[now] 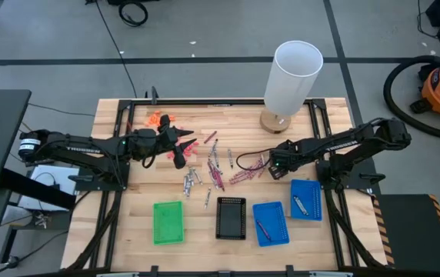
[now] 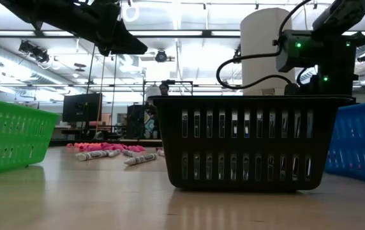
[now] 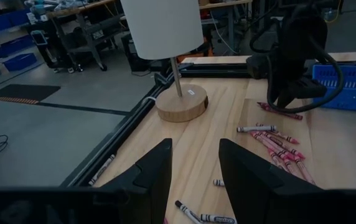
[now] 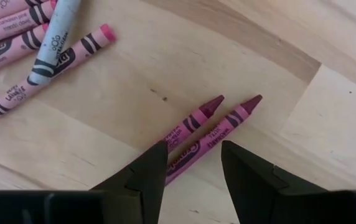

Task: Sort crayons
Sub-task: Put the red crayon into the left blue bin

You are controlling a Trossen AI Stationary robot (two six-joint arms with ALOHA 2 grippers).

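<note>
Two maroon crayons (image 4: pixel 212 129) beneath open right claw (image 4: pixel 193 165) (empty), left claw (image 1: pixel 180 148) open, holding nothing

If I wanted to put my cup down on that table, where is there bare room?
Bare wood lies left of the green tray, and between the lamp and the orange bits. The middle is crowded with crayons, both claws over them.

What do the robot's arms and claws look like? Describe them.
Both arms are dark, slender and jointed. The right claw trails a looping black cable and shows small green lights on its housing. The left claw ends in two blunt, wedge-shaped black fingers.
</note>
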